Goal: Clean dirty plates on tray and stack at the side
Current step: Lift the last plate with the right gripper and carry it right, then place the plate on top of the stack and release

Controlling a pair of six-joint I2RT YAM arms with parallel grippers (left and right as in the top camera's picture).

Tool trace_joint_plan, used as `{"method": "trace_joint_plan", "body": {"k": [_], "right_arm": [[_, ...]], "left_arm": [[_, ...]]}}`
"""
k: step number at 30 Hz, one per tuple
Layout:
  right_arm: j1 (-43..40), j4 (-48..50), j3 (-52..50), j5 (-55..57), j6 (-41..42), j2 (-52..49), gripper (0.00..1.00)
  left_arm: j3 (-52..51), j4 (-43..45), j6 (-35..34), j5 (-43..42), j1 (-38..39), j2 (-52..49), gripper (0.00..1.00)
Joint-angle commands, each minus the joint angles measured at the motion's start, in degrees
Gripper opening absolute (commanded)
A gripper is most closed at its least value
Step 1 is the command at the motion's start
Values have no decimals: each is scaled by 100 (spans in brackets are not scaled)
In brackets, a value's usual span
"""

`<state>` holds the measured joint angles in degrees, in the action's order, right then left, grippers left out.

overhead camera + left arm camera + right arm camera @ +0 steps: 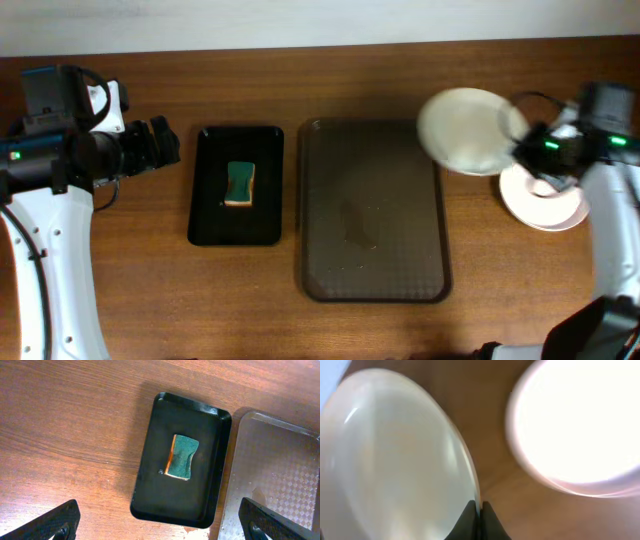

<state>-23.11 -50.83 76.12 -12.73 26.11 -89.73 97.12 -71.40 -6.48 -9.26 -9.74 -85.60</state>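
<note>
My right gripper is shut on the rim of a white plate and holds it in the air over the right edge of the dark brown tray. In the right wrist view the fingers pinch the plate's edge. White plates lie stacked on the table at the right, bright in the right wrist view. No plate is on the tray. My left gripper is open and empty above the table, near the black tray.
A small black tray left of the brown tray holds a green and yellow sponge, also in the left wrist view. Wet marks show on the brown tray. The left arm is at the far left.
</note>
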Motion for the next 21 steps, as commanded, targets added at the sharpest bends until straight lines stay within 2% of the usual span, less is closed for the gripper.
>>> {"method": "trace_joint_plan", "body": {"k": [1,4,8,9,10,11,15,18,19,21], "right_arm": [[-1449,-24,-396,-186,98,-249,4],[-2212,367,-723,-190,98,-404,4],[-2232,831,-1115,-31,35,-461,5],[-2205,859,-1145,96,31,-461,20],[-2184,852,-1143,13,9,-457,47],[-2184,798,-1139,-334,-46,-415,56],[-1873,772,-1139,-1794,-754,319,58],[-542,490,-1139,-1947,-1475,1392,58],[-114,396,-1139,-1812,-1539,1565,58],[809,232,-1139,-1486,-1543,1718,58]], "left_arm": [[37,0,-28,-42,-28,109,100],[37,2,-28,-42,-17,109,100],[37,37,-28,-42,-13,109,100],[37,35,-28,-42,-13,109,100],[37,35,-28,-44,-13,109,100],[37,35,-28,-46,-11,109,100],[37,31,-26,-269,205,109,100],[-26,140,275,-120,909,11,100],[-76,146,269,278,1158,-92,100],[-144,153,267,457,1397,-345,100]]}}
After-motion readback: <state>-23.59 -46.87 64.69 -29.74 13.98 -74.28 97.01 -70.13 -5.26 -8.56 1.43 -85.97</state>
